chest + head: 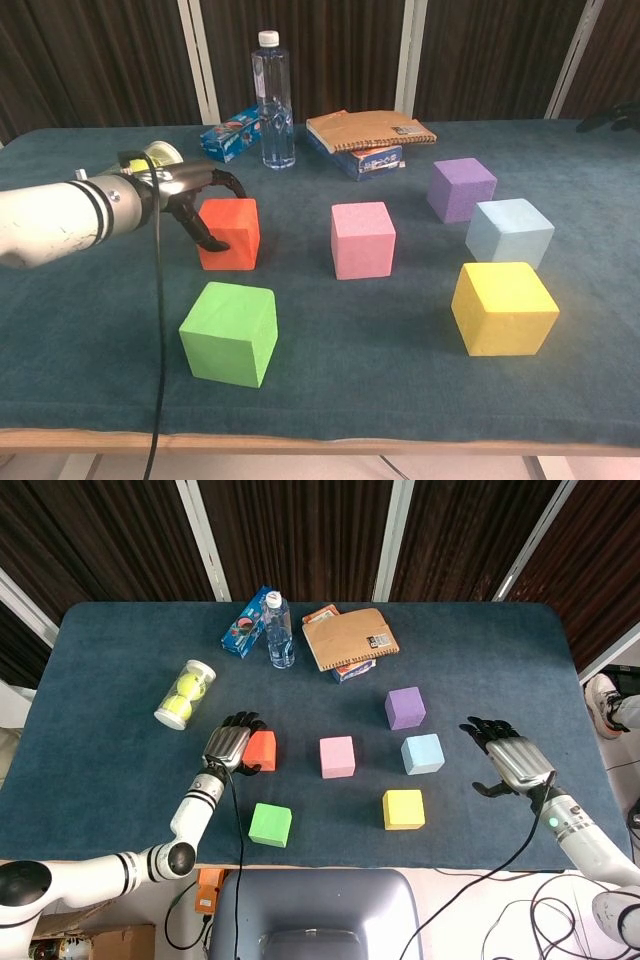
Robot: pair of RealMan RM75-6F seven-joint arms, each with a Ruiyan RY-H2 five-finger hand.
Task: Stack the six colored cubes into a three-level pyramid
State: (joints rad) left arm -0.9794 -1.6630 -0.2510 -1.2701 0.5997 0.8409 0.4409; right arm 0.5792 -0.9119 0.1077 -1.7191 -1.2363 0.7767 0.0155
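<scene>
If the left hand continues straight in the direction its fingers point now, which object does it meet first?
The left hand points toward the table's middle, and the red cube is directly at its fingers. It would meet that cube first; the fingers seem already at or on its side, though actual contact is hard to confirm. The pink cube lies further along.

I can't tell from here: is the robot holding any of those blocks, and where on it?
The left hand curls over the red cube at its left side and top edge; a firm grip cannot be told. The right hand holds nothing.
</scene>
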